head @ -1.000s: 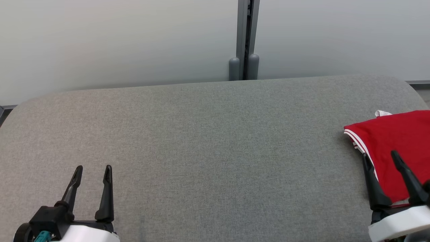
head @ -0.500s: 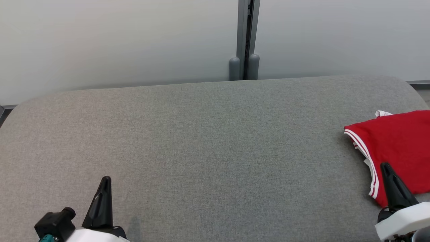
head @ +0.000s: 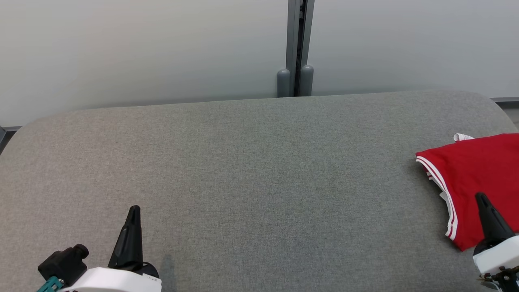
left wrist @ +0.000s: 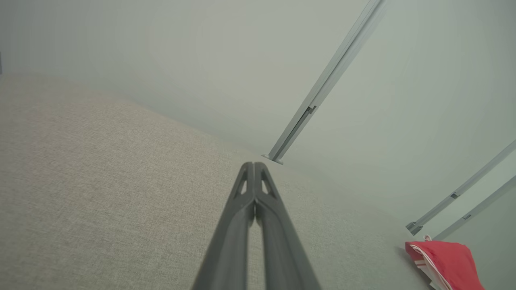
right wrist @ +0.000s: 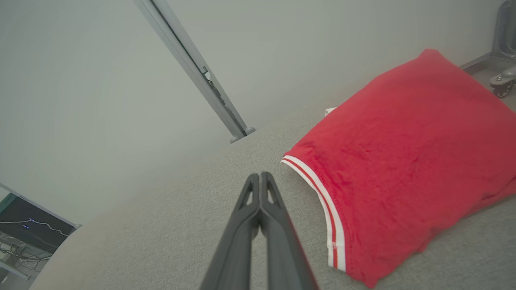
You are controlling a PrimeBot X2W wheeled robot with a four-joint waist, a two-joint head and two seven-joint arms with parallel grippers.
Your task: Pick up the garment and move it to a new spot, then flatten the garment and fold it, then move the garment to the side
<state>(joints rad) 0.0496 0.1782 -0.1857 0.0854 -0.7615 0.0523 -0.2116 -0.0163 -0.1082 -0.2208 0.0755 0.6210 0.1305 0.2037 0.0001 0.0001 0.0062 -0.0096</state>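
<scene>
The garment lies folded into a red block at the right edge of the grey padded table, its red-white striped trim facing left. It also appears in the right wrist view as a red slab and small in the left wrist view. My right gripper is shut and empty, hovering at the garment's near left corner; the tips show pressed together. My left gripper is shut and empty at the table's near left, its tips closed. The print is hidden.
A pale wall with a grey vertical post runs behind the table. A caster wheel stands on the floor past the table's right end. A dark screen sits off to the left in the right wrist view.
Both grippers went from open to shut and moved a little to the right and down. The garment stays in place.
</scene>
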